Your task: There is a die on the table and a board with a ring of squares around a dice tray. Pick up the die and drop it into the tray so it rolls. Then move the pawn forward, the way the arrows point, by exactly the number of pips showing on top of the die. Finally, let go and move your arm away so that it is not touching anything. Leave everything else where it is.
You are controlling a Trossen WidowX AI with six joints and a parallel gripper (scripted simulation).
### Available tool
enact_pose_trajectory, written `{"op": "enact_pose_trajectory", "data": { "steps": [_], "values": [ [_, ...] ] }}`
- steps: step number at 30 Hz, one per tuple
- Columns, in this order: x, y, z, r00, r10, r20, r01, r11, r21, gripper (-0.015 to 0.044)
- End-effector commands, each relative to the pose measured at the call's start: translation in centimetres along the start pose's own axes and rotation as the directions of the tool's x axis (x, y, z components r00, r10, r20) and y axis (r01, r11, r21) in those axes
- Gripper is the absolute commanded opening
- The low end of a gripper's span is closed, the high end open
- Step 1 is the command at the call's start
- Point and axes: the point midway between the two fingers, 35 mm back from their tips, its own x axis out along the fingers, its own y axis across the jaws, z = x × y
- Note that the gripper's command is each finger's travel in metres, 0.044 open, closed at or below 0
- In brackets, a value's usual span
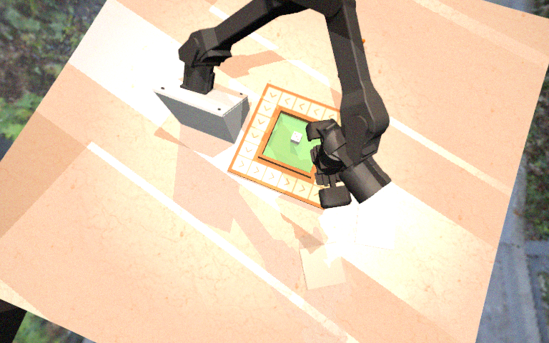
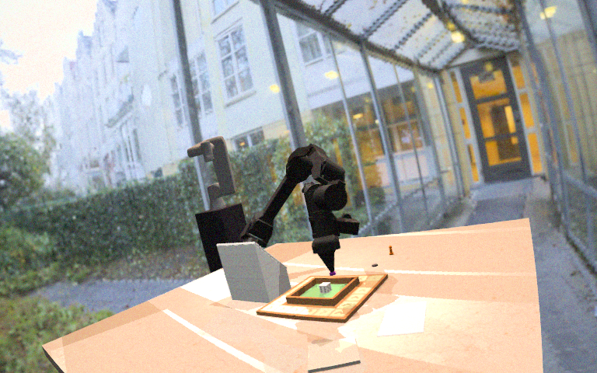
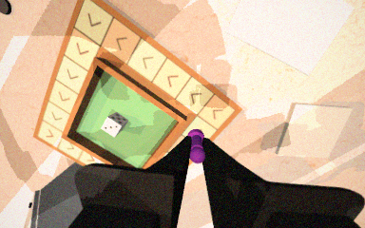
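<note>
- we find the gripper (image 3: 197,148) closed on the purple pawn (image 3: 196,144), pinched between the fingertips, lifted above the board (image 2: 358,295).
- we note the die (image 3: 114,124) resting in the green tray (image 3: 143,138), mid-table.

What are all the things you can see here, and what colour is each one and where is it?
Board: one, orange with cream arrow squares, on the table.
Dice tray: one, green floor, brown walls, middle of the board.
Die: one, white with dark pips, in the tray.
Pawn: one, purple, pinched between the fingers, lifted above the board's edge.
Small peg: one, orange, far side of the table.
Small disc: one, dark, near the peg.
Block: one, grey, under the arm's base.
Table: one, peach.
Gripper: one, black, shut on the pawn.
</note>
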Motion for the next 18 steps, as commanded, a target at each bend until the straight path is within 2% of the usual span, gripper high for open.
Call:
{"op": "enact_pose_trajectory", "data": {
  "steps": [1, 7, 13, 18],
  "values": [
    [1.9, 1.7, 2.2, 1.0, 0.007, 0.003, -0.007, 1.0, 0.001, 0.0],
    [4.2, 3.8, 4.4, 1.0, 0.019, 0.007, -0.019, 1.0, -0.001, 0.0],
    [4.5, 3.8, 4.5, 1.0, 0.019, 0.008, -0.019, 1.0, -0.001, 0.0],
    [6.7, 3.9, 4.5, 1.0, 0.02, 0.008, -0.02, 1.0, -0.001, 0.0]
  ]
}}
